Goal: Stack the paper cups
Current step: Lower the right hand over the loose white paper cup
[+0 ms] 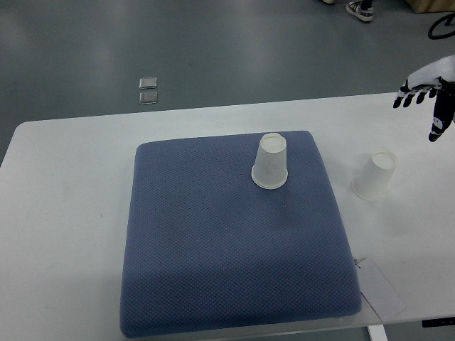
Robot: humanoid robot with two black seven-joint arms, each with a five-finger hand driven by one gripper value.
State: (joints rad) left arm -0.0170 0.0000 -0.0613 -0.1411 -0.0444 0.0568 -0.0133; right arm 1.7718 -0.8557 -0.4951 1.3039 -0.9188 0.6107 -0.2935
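From my remote station, no brand, label or readable writing shows on anything in this top view. Two plain white paper cups stand upside down, rims down and flat bases up, well apart from each other. One cup (pixel 271 162) sits on a blue-grey textured cushion (pixel 234 256) near its far edge, right of centre. The other cup (pixel 375 175) stands on the bare white table (pixel 64 213), just beyond the cushion's right side. Both are unmarked, tapering toward their bases, and neither is nested with the other.

My right hand (pixel 425 85), white with dark fingers, hangs above the table's far right corner, its fingers spread and slack, gripping nothing, well clear of both cups. A flat white card (pixel 380 288) lies at the cushion's near right corner. On the grey floor beyond the table sit two small square plates (pixel 148 90), and a person's shoe (pixel 359 9) shows at the top edge.
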